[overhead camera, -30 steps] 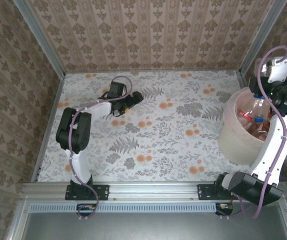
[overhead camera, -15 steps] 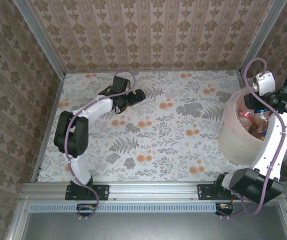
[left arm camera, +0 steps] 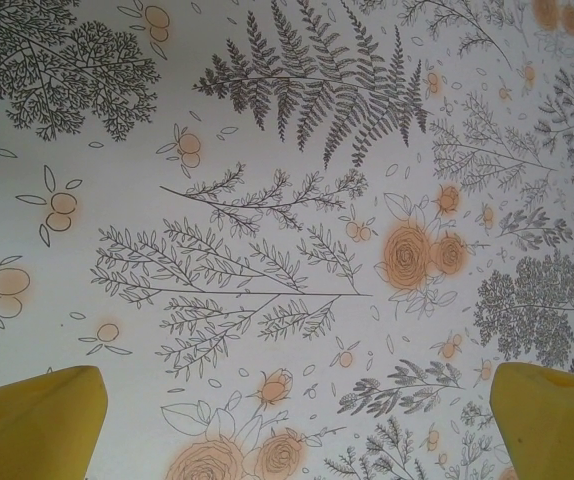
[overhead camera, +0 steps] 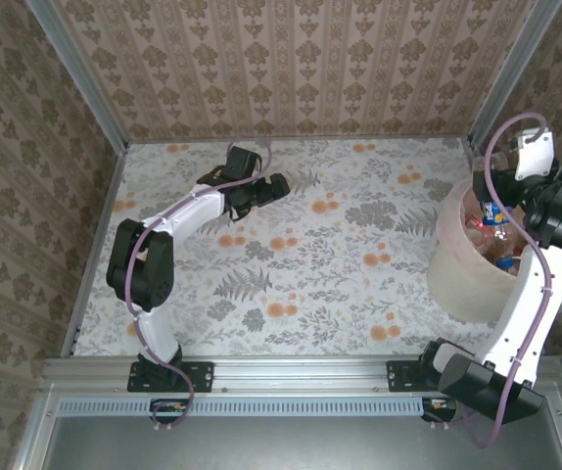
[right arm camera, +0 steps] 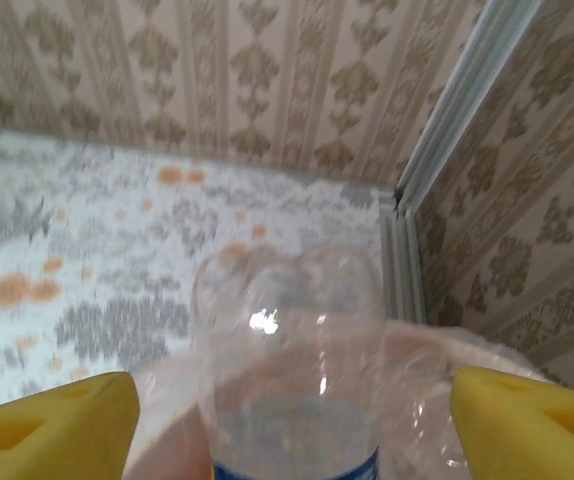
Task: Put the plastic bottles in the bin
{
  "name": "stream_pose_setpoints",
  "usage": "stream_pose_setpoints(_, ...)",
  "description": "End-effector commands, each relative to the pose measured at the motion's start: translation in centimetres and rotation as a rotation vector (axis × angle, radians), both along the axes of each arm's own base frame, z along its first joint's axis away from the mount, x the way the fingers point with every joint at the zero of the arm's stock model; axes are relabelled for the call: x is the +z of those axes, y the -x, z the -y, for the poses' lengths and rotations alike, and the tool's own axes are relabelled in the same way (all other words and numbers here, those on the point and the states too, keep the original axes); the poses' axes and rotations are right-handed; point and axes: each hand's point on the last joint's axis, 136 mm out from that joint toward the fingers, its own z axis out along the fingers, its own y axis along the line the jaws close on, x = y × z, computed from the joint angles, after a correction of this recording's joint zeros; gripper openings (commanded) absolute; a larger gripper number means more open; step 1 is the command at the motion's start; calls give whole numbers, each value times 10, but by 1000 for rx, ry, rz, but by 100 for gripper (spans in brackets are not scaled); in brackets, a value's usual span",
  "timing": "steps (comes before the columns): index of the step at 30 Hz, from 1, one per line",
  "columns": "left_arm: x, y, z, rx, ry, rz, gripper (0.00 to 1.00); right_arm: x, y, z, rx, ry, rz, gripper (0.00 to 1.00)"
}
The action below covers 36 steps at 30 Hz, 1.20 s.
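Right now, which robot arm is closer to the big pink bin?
Right. The right gripper hangs just above the bin with a clear bottle between its open fingers. The left gripper is far off across the table, toward its far left.

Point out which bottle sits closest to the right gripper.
The clear blue-labelled bottle, between the open fingers of the right gripper and over the bin; the other bottles lie lower inside it.

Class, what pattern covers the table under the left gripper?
The table has grey ferns and orange flowers on white, clearest in the left wrist view.
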Motion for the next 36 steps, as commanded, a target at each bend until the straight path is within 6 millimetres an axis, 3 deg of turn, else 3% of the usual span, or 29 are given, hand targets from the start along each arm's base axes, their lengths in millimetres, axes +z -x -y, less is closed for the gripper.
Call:
stream_pose_setpoints(1, 8, 3, -4, -2, -2, 19, 100, -1, -26, 21, -114, -137, 69, 76)
stream_pose_setpoints(4, 2, 5, -6, 1, -8, 10, 100, -14, -37, 31, -160, -178, 32, 68)
stream_pose_setpoints(8, -3, 4, -6, 4, -10, 0, 100, -37, -46, 29, -160, -186, -61, 60)
stream_pose_setpoints(13, -5, 3, -3, 3, 0, -4, 100, -73, -25, 23, -173, -170, -195, 51)
stream_pose_setpoints(17, -3, 2, -2, -8, -7, -3, 100, -77, -9, 20, -198, -150, -209, 50)
stream_pose_setpoints(23, -4, 2, -2, -9, -6, -6, 100, -45, 0, 20, -237, -120, -108, 52)
stream_pose_setpoints(25, -5, 2, -1, -10, -6, -8, 100, -45, 6, 29, -300, -112, -131, 51)
stream_pose_setpoints(31, -1, 4, -3, -21, -19, -3, 100, -73, 23, 36, -377, -118, -244, 50)
stream_pose_setpoints(36, -1, 7, -2, -30, -18, -13, 100, -110, 21, 32, -350, -154, -322, 46)
